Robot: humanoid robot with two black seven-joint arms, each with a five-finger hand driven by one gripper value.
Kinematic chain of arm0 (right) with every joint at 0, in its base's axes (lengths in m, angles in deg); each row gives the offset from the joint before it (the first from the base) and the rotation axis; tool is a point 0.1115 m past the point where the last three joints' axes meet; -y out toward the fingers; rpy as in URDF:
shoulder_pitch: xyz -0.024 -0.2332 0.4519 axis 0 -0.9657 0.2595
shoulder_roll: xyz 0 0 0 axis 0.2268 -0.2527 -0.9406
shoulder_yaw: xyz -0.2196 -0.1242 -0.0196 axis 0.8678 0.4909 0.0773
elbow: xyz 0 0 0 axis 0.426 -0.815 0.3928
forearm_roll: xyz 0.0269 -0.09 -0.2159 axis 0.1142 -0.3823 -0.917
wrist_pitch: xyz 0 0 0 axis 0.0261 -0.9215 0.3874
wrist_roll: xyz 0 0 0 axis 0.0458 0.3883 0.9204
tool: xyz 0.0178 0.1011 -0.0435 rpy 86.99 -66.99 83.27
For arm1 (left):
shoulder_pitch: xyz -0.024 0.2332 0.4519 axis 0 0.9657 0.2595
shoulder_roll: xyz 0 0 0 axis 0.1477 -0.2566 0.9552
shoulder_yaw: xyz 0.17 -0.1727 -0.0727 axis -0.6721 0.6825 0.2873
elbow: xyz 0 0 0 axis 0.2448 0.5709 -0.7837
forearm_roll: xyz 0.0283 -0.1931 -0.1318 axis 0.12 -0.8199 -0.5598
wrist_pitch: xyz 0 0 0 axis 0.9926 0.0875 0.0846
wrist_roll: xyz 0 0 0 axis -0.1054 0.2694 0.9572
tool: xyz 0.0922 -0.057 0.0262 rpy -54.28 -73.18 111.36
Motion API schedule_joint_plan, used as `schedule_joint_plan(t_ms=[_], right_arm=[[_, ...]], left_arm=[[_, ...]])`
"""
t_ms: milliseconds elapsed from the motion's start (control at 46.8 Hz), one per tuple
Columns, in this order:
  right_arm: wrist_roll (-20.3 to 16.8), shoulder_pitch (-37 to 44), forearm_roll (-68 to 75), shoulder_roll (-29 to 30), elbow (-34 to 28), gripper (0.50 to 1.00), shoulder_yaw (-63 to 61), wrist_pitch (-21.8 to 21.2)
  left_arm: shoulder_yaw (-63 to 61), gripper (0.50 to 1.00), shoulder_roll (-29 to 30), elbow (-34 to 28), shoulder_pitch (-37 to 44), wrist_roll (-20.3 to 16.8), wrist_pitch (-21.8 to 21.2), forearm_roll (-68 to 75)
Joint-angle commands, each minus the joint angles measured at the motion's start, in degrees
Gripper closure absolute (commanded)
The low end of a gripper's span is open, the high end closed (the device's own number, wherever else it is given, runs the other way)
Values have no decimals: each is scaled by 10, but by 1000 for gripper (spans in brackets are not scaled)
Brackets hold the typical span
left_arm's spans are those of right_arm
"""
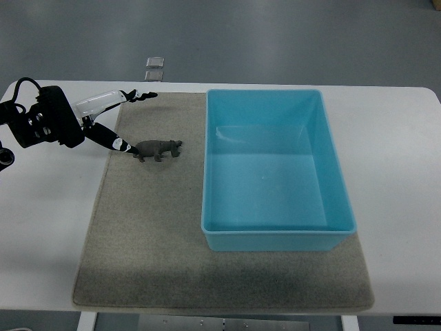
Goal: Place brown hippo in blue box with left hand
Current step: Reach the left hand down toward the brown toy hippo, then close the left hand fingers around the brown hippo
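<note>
Right, nearest us is the front edge of the white table [41,262], and on it lies a grey mat [151,255], reaching almost to that edge. Nothing sits on this near stretch of the mat.

Moving up, the blue box [275,238] stands on the right half of the mat, open side up and empty, its pale floor clear to see. Its near wall sits well back from the mat's front edge, and its right side hangs slightly past the mat.

Level with the box's middle, over on the left, stands the brown hippo [158,149]. It is upright on the mat, side on, head towards the box, with a clear strip of mat between the two.

And just at the hippo's tail end, the left robot hand [114,124] comes in from the left edge, black casing over the bare table, fingers reaching over the mat. The fingers are spread wide: one dark finger [109,138] angles down so its tip is right at the hippo's rear, touching or just short of it, I can't tell which. Another [120,96] points off towards the mat's far edge. It grips nothing.

Beyond the table, two small pale squares [154,67] lie on the grey floor.
</note>
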Motion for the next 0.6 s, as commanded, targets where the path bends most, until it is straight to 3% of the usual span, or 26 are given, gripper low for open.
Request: schedule_joint_plan(t_ms=[0,214,577], right_arm=[[0,0,0,0,0,564,0,0],[0,0,0,0,0,564,0,0],[0,0,0,0,0,564,0,0]], left_arm=[[-1,525,-5,0,0,0,-10,22],[-6,583,-21,-6,-1,2,-16,34],[-7,626,-31,-26,-2,2,-23,71]])
